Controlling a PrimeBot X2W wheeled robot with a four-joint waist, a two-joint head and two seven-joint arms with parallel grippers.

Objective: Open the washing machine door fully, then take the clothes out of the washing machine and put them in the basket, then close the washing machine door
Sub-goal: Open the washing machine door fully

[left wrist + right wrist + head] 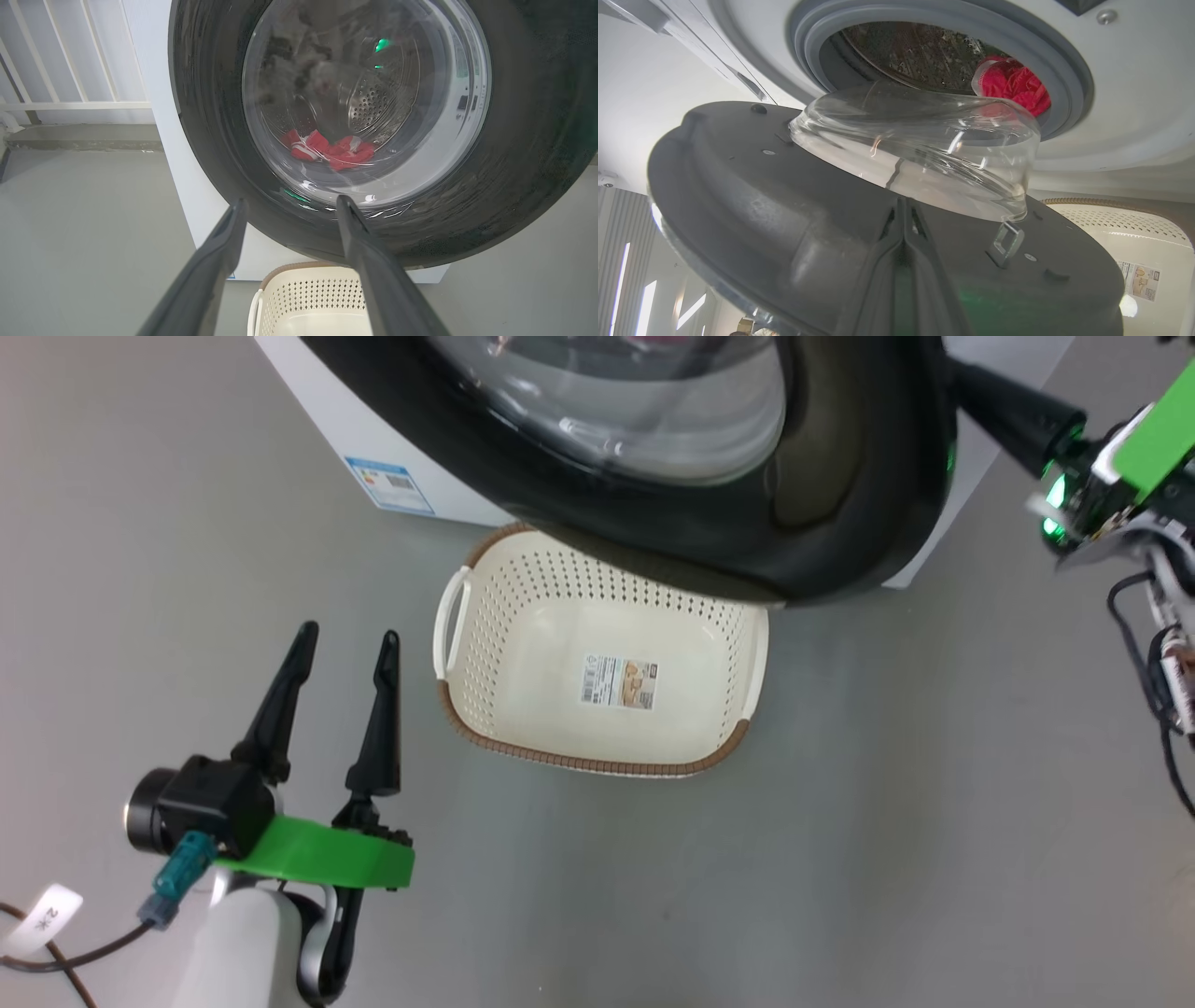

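The washing machine door (868,476) hangs part-open above the basket (523,672), so I have my right tool (903,210), fingers together, against its grey inner face to push it wider. The clothes (1013,84) lie in the drum; my left tool (344,649), fingers apart, hovers beside the basket.

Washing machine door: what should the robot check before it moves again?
1. Is the washing machine door fully open: not ok, it is only partly swung out and hangs over the basket.
2. Is the basket empty and ready: ok.
3. Are the clothes out: not ok, they lie inside the washing machine.
4. Is the left gripper open and free: ok.
5. Is the right gripper behind the door: ok, shut at its inner face.
6. Is it pressing firmly: cannot tell.
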